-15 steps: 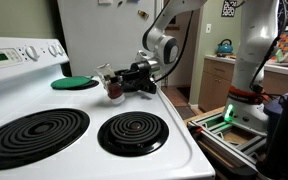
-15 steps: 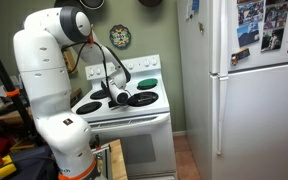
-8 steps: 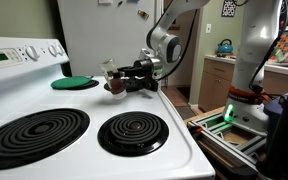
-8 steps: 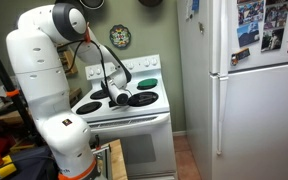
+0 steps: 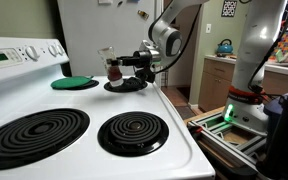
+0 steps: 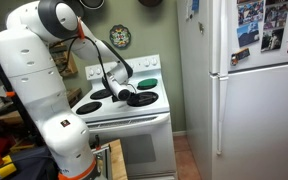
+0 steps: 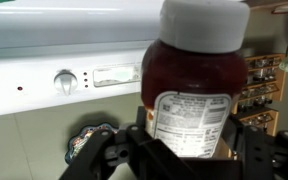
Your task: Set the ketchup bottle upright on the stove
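Observation:
My gripper (image 5: 131, 62) is shut on the ketchup bottle (image 5: 112, 68), a small clear bottle with dark red contents and a pale cap. It holds the bottle upside down above the middle of the white stove (image 5: 54, 150). In the wrist view the bottle (image 7: 196, 70) fills the middle, cap at the top of the picture, label facing me, between the black fingers of the gripper (image 7: 189, 152). In an exterior view the gripper (image 6: 134, 97) hangs over the stove (image 6: 134, 115); the bottle is hidden behind the arm there.
A flat green disc (image 5: 74, 83) lies on the back burner near the control panel (image 5: 19, 55) with its knobs (image 7: 66, 80). Two coil burners (image 5: 132, 132) sit in front. A white refrigerator (image 6: 249, 90) stands beside the stove.
The gripper has lifted and moved sideways slightly, with the bottle over the middle of the stove.

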### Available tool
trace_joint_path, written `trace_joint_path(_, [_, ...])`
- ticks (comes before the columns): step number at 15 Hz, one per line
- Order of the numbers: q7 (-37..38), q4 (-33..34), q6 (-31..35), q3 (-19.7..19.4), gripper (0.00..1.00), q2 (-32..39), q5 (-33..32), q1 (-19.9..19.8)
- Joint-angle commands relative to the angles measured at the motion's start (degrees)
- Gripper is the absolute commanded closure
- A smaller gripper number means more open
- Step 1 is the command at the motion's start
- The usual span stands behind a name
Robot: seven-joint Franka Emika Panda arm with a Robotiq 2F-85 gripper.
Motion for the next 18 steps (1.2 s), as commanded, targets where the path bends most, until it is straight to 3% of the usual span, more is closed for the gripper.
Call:
trace_joint_path(1, [-1.9,-2.4,-5.0,0.6,0.55,-2.9,3.5,-1.2])
trace_joint_path(18, [-2.1,-8.8,-6.6,2.0,0.55,-2.3,2.9,-0.9])
